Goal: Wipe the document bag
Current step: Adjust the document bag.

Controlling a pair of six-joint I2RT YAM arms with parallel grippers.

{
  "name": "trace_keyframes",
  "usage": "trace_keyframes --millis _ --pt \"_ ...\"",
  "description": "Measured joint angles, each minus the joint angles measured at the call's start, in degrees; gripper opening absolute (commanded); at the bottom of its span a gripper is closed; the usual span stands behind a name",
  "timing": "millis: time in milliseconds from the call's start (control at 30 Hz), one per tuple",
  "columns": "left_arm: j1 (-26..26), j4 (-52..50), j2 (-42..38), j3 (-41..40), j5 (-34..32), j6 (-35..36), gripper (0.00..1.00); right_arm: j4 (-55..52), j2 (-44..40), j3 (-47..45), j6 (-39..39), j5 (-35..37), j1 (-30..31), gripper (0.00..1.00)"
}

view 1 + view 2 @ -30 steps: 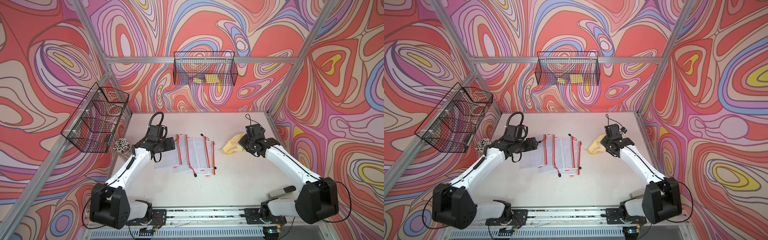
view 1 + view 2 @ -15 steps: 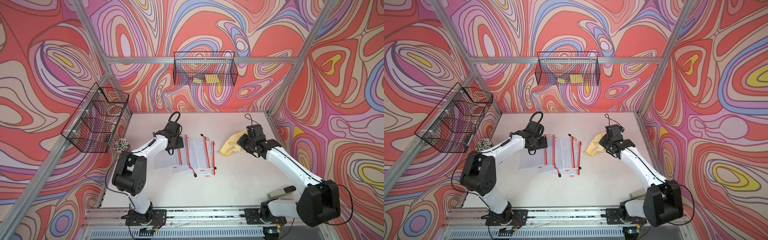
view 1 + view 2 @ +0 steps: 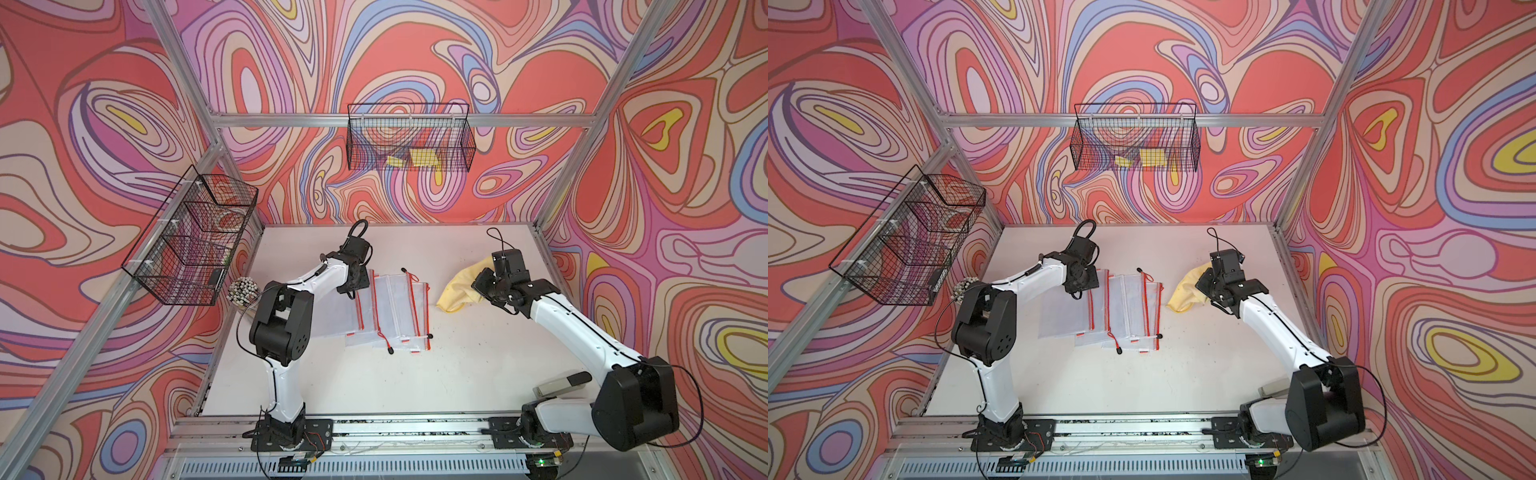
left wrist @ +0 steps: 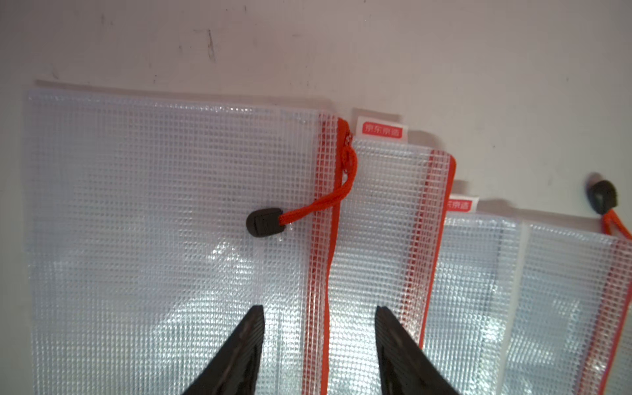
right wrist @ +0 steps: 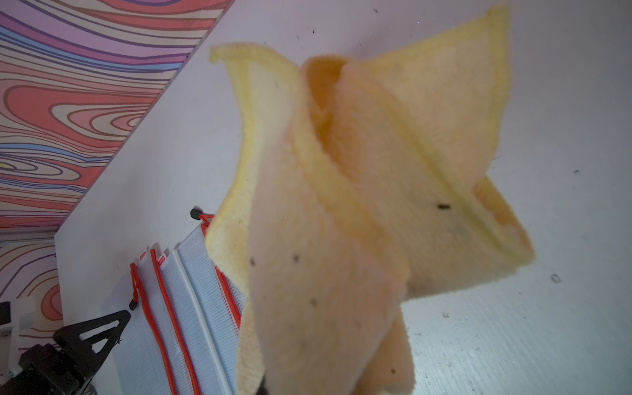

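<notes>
Several clear mesh document bags [image 3: 390, 307] [image 3: 1125, 307] with red zippers lie overlapped in a row at the table's middle. My left gripper [image 4: 318, 309] hovers low over the far end of the leftmost bag [image 4: 154, 205]. It is open, and its fingers stand either side of the red zipper edge, near a black pull toggle [image 4: 265, 222]. In both top views it sits at that bag's far corner [image 3: 353, 286] [image 3: 1077, 286]. My right gripper [image 3: 484, 286] is shut on a yellow cloth [image 3: 455, 291] [image 5: 359, 205], right of the bags and clear of them. The hanging cloth hides most of its fingers in the right wrist view.
A wire basket [image 3: 409, 141] holding yellow items hangs on the back wall, and another wire basket [image 3: 191, 237] hangs on the left wall. A bundle of sticks [image 3: 243, 289] stands at the table's left edge. A grey object [image 3: 557, 384] lies by the right arm's base.
The left arm has swung right, from beside the bags to over the leftmost bag's far end, and its jaws have narrowed. The right gripper with the cloth has edged slightly toward the bags.
</notes>
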Motion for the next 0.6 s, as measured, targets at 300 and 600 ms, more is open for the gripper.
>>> trace_keyframes --millis 300,600 --pt "-0.4 -2.6 4.2 1.7 -1.1 -1.3 0.42 0.5 1.3 0.0 -1.3 -1.4 0.0 0.00" --pt "-0.4 -4.1 6.6 3.5 -1.7 -1.8 0.33 1.1 2.9 0.0 -2.3 -2.9 0.0 0.00"
